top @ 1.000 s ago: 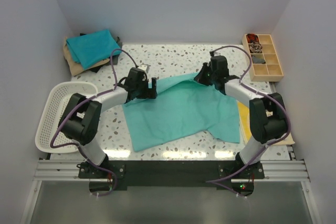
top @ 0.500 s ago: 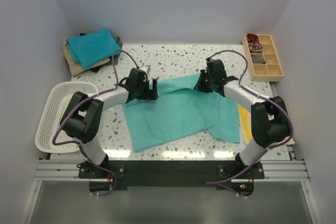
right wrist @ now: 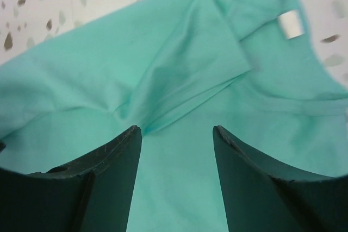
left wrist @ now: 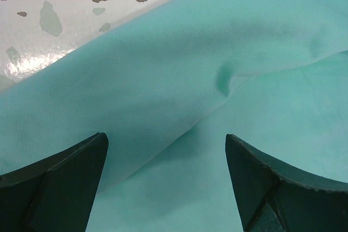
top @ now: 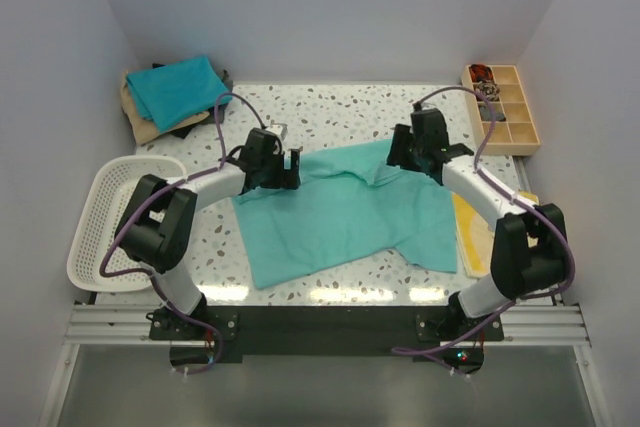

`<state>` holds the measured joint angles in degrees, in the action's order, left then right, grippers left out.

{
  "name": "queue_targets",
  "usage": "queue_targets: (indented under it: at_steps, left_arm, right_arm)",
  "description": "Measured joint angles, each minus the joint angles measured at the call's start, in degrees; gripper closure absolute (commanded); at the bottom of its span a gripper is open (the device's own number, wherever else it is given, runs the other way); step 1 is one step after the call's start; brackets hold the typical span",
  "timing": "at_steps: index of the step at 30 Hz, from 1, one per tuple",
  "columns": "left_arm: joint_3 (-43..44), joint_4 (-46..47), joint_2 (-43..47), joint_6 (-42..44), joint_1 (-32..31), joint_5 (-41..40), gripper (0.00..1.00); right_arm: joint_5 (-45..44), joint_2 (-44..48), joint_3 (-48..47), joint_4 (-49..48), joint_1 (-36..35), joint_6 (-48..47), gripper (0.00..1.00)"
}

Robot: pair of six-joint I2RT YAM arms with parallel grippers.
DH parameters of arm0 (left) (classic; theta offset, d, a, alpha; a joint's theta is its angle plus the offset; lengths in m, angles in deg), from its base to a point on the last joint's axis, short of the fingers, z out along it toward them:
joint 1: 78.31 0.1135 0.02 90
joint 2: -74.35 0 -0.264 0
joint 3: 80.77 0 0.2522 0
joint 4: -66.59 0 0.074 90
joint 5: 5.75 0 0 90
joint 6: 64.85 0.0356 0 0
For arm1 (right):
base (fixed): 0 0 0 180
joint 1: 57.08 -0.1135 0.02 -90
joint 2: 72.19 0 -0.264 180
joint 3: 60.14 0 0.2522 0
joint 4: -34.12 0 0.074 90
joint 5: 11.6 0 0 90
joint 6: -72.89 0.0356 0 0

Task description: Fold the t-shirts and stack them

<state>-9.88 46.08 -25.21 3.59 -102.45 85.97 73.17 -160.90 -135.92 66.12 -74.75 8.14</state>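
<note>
Sea-green t-shirt (top: 340,217) under left fingers (left wrist: 54,188), right fingers (right wrist: 70,188), spread (perhaps hovering).

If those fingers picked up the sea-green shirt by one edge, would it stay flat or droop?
It would probably droop: the sea-green t-shirt already lies in soft creases and a doubled-over flap. It looks thin and light, so a lifted edge would likely drag the rest along. Pushed, it would likely bunch rather than slide on the table.

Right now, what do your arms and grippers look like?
The left arm and right arm have black joints, pale silver links and looping purple cables. The left gripper and right gripper each carry two dark, wedge-shaped fingers.
</note>
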Motion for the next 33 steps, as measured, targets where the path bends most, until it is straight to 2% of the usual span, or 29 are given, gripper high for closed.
queue_targets:
  at_steps: [4,8,13,19,23,26,27,29,31,33]
  left_arm:
    - [0.0,-0.2,0.0,0.1,0.0,0.0,0.06]
    - [0.0,-0.2,0.0,0.2,0.0,0.0,0.06]
    - [0.0,-0.2,-0.2,0.2,0.0,0.0,0.06]
    - [0.0,-0.2,-0.7,0.2,0.0,0.0,0.06]
    - [0.0,-0.2,-1.0,0.2,0.0,0.0,0.06]
    - [0.0,-0.2,-1.3,0.2,0.0,0.0,0.06]
    - [0.0,-0.2,-1.4,0.2,0.0,0.0,0.06]
    - [0.0,-0.2,-1.6,0.2,0.0,0.0,0.06]
    - [0.1,-0.2,-1.6,0.2,0.0,0.0,0.06]
    - [0.2,-0.2,-1.7,0.2,0.0,0.0,0.06]
  right_arm:
    - [-1.1,-0.2,0.1,-3.4,6.8,-1.4,0.45]
    - [0.3,-6.3,0.1,-7.7,12.9,-1.5,0.51]
    - [3.8,-14.5,0.2,-10.3,13.9,-1.0,0.52]
    - [6.7,-15.5,0.3,-12.9,13.7,-0.7,0.54]
    - [7.9,-15.5,0.3,-13.9,13.7,-0.6,0.62]
    - [8.5,-16.0,0.3,-14.3,13.7,-0.6,0.72]
    - [8.8,-16.2,0.3,-14.4,13.7,-0.6,0.8]
    - [9.4,-16.9,0.3,-14.5,13.7,-0.6,0.87]
    - [9.7,-17.5,0.3,-14.5,13.7,-0.5,1.0]
    - [10.0,-17.7,0.3,-14.5,13.7,-0.5,1.0]
